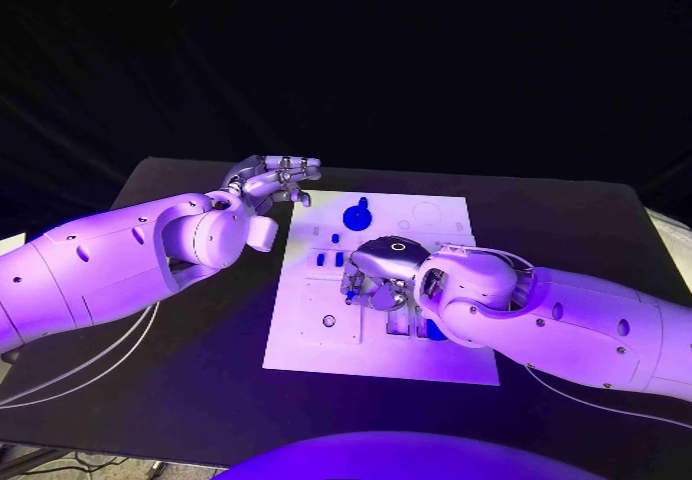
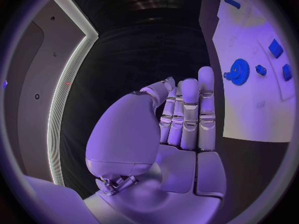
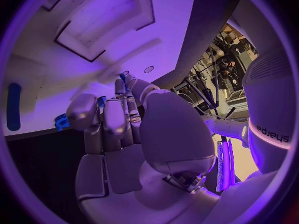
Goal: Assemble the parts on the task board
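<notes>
My right hand [image 1: 387,272] sits over the board [image 1: 433,360] centre, fingers [image 3: 118,115] curled together on a small blue part [image 3: 101,101]. Left hand [image 1: 274,180] at board's far-left corner, fingers [image 2: 190,115] straight, empty. Blue gear [image 1: 355,216] on board.

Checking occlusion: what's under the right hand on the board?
The right hand covers the middle of the task board. Small blue parts show at its fingers and a blue piece beside it. Anything directly beneath is hidden.
</notes>
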Tool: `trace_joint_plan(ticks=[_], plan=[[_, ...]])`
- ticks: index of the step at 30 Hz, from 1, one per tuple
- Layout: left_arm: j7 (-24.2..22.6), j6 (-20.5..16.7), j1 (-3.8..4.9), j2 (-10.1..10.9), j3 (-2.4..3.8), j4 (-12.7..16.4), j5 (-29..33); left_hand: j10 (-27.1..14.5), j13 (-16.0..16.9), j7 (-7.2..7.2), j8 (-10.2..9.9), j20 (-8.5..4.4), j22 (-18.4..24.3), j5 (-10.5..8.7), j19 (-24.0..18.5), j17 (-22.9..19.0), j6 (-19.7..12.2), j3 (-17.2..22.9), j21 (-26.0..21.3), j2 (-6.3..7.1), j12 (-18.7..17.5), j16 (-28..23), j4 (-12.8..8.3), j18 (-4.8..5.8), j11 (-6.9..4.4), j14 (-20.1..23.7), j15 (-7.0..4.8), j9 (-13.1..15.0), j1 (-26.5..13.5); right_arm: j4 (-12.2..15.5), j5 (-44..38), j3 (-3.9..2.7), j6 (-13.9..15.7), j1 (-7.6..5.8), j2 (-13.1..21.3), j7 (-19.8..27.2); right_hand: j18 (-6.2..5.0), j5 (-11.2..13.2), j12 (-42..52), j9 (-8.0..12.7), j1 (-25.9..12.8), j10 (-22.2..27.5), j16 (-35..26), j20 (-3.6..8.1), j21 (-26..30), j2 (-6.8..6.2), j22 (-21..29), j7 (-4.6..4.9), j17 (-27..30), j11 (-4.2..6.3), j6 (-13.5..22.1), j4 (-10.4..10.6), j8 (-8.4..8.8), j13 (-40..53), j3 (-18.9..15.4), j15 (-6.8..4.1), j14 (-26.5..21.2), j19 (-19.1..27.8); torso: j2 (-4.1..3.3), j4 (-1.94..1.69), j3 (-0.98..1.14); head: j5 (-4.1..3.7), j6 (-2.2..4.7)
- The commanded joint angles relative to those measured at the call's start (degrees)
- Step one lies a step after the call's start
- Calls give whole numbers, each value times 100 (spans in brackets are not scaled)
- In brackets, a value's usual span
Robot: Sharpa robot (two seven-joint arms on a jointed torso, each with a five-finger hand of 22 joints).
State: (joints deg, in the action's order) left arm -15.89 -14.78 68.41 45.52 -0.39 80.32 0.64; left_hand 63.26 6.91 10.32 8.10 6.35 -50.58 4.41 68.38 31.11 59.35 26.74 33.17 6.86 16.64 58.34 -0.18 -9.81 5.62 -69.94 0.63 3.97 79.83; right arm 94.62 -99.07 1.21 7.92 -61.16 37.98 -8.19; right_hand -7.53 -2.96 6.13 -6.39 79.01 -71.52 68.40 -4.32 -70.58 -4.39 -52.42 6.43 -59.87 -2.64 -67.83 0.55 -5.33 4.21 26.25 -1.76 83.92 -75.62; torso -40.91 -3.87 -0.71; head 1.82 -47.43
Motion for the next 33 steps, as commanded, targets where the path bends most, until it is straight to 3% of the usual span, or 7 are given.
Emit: trace_joint_plan(ticks=[1,10,33], plan=[[9,125,0,-11,3,-3,21,-36,9,-18,23,-5,8,-8,40,-5,-38,-10,-33,-21,27,-30,-34,-62,2,45,6,-6,54,6,-77,13,-128,20,-1,24,73,-31,-25,8,-19,-17,20,10,-19,23,6,-8,1,-20,-46,10,-18,-6,26,-12,207,-39,-1,-4,-4,1,-9],[25,143,0,-8,3,-21,21,-47,10,-15,22,-4,10,-9,39,-17,-46,-15,-37,-19,32,-35,-37,-61,5,51,8,-7,52,58,-131,13,29,29,26,11,73,-32,-27,7,-19,-16,15,10,-20,25,4,-7,9,-21,-45,9,-17,-6,27,-12,205,-40,-1,-3,-5,6,-15],[62,195,-1,-18,2,-45,21,-71,10,-8,21,-1,14,-9,36,-46,-63,-24,-45,-18,44,-48,-44,-60,11,66,13,-9,50,38,-75,13,22,46,38,43,72,-33,-36,5,-22,-14,12,10,-19,27,8,-3,18,-25,-39,4,-13,-9,27,-9,203,-37,0,-3,-6,12,-55]])
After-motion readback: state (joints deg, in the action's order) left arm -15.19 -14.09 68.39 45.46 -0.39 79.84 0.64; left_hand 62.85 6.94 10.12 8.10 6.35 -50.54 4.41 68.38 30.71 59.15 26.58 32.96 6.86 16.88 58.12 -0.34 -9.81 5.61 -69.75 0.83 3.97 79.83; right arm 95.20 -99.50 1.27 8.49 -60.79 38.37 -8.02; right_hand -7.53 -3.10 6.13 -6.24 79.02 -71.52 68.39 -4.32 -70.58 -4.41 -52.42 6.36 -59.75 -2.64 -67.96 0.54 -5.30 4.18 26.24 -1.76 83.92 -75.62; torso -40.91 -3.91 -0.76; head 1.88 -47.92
